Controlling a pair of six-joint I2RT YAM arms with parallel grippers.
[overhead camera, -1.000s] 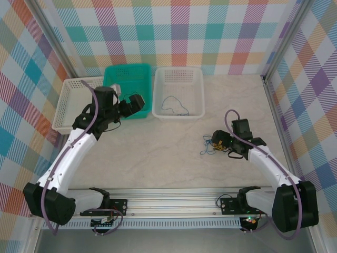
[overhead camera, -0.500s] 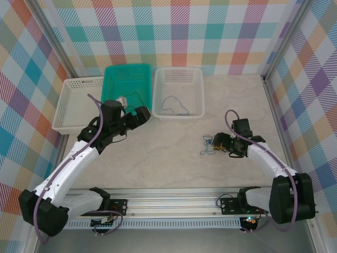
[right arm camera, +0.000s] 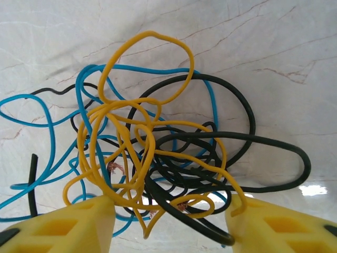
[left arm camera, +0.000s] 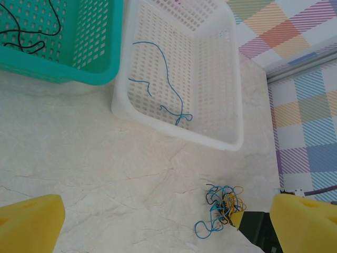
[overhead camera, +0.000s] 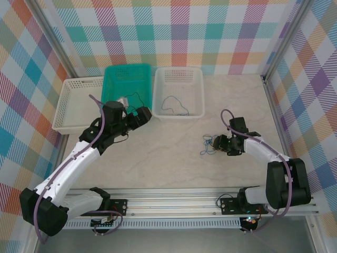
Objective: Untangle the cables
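Your right fingers (right arm camera: 68, 226), spread, straddle the cable clump (right arm camera: 158, 158); left fingers (left arm camera: 26, 224) spread, empty. Light, floppy, snag-prone wires: pinch the top yellow loop (right arm camera: 150, 33).

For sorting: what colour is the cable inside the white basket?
Blue cable; best seen in the left wrist view.

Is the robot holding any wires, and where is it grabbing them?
Nothing is gripped. The right end effector is open, straddling the near edge of the tangled cables; the left end effector is open too.

White arms (overhead camera: 68, 164), black joints (overhead camera: 110, 112), purple cables (overhead camera: 222, 118), yellow fingers (right arm camera: 58, 226).
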